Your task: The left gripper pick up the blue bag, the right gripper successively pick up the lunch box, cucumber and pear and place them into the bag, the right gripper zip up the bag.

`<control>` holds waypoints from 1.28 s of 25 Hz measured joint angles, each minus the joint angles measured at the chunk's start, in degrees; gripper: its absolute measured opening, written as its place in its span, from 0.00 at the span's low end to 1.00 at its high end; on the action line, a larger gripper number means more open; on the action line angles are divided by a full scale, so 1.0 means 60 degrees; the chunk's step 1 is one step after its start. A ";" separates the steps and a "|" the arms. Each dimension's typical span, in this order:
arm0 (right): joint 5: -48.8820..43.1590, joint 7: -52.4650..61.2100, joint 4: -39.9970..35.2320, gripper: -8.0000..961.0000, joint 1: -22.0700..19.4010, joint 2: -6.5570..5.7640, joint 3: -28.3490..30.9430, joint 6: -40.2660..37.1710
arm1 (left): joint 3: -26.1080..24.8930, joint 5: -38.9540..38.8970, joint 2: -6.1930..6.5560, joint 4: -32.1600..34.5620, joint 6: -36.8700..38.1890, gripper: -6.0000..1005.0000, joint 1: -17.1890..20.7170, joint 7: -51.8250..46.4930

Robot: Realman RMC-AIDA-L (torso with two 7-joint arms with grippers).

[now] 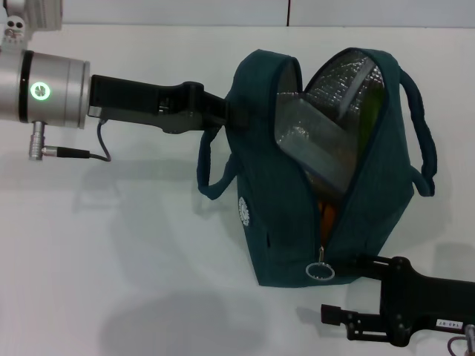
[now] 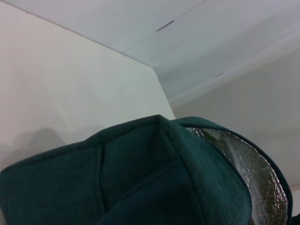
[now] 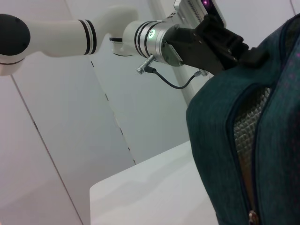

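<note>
The blue bag [image 1: 289, 222] stands upright on the white table with its top gaping, and my left gripper [image 1: 226, 111] is shut on its upper left rim. Inside, the clear lunch box [image 1: 319, 137] leans against the foil lining. An orange bit of the pear [image 1: 326, 215] shows in the zip gap. A dark green strip [image 1: 373, 102] behind the box looks like the cucumber. The ring zip pull [image 1: 320, 271] hangs low on the front. My right gripper [image 1: 345, 288] stands open just right of it. The right wrist view shows the bag [image 3: 220, 117] and its zip slider [image 3: 253, 216].
The white table [image 1: 111, 245] spreads under and left of the bag. A white wall [image 1: 223, 11] rises behind it. My left arm's silver wrist [image 1: 44, 89] with its cable reaches in from the left.
</note>
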 joint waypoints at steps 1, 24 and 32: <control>0.0029 0.0000 0.0000 0.77 0.0035 0.0000 -0.0056 0.0023 | 0.0000 -0.0012 -0.0001 0.0000 0.0003 0.06 0.0003 0.0003; 0.0647 -0.0020 -0.0093 0.37 0.0383 0.0015 -0.0749 0.0750 | -0.0001 -0.0093 0.0007 0.0000 0.0005 0.06 0.0014 0.0120; 0.0705 -0.0023 -0.0096 0.21 0.0401 0.0015 -0.0781 0.0785 | -0.0001 -0.0093 0.0008 0.0000 0.0012 0.06 0.0014 0.0199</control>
